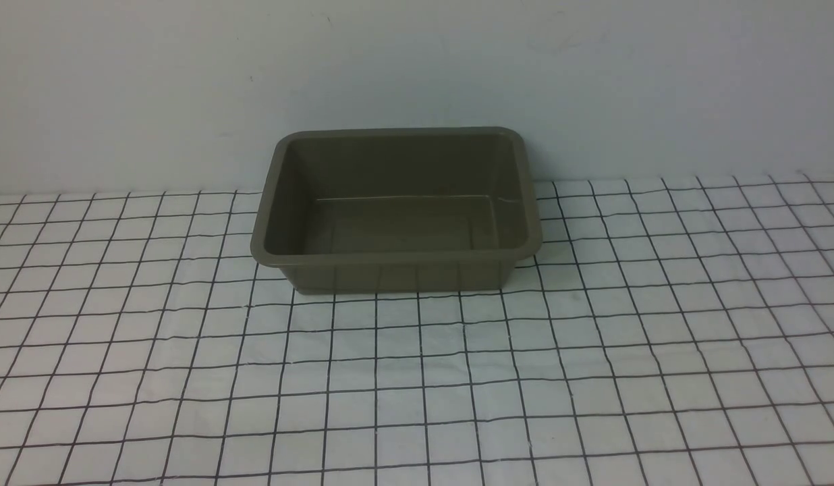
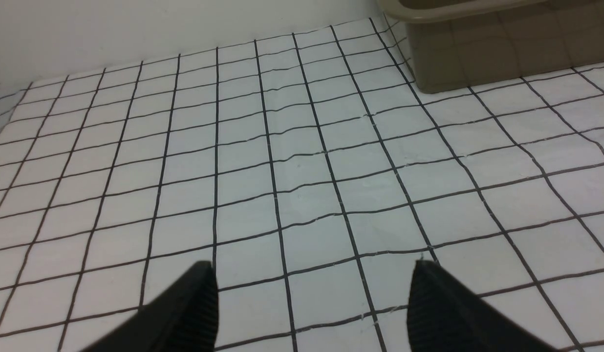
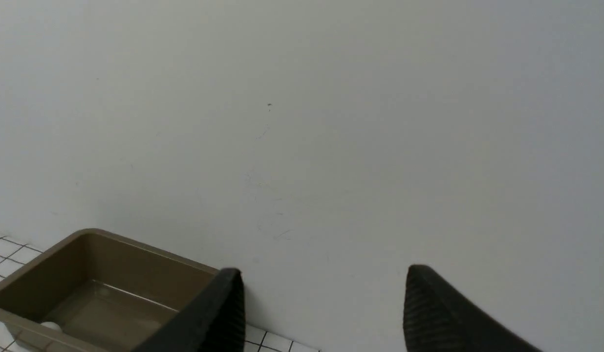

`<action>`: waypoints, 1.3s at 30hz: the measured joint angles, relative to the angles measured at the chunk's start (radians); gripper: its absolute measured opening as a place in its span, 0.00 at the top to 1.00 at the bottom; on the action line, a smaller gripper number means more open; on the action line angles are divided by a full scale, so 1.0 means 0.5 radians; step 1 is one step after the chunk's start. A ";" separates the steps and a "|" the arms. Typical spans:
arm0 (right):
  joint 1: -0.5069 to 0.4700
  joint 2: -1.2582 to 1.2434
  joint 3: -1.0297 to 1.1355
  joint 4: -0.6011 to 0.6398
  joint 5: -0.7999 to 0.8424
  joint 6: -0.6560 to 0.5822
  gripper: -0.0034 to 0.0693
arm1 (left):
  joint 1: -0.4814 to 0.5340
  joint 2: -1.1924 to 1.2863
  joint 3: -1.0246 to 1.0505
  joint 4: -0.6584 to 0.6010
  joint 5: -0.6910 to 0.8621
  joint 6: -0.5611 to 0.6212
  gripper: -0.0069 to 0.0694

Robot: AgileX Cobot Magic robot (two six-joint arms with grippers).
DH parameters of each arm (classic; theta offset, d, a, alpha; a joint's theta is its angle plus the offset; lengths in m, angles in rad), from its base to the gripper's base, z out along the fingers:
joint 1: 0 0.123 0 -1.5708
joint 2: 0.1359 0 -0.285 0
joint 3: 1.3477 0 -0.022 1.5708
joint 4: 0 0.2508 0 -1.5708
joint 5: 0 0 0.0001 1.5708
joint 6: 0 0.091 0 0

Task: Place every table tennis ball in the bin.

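Grid-lined white cloth (image 1: pixel 417 378) against a pale wall (image 1: pixel 417 61), with the olive-brown bin (image 1: pixel 397 258) at centre frame in the front view.
One table tennis ball (image 3: pixel 50 325) lies inside the bin, a white sliver on its floor close to one side wall, seen only from the right wrist camera. Over bare cloth near the bin the left gripper (image 2: pixel 312 266) hangs with fingers spread and nothing between them; the right gripper (image 3: pixel 324 270) faces the wall, likewise spread and empty.
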 joint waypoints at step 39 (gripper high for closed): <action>-0.648 -1.168 2.542 0.097 -0.977 0.206 0.40 | 0.000 0.000 0.000 0.000 0.000 0.000 0.30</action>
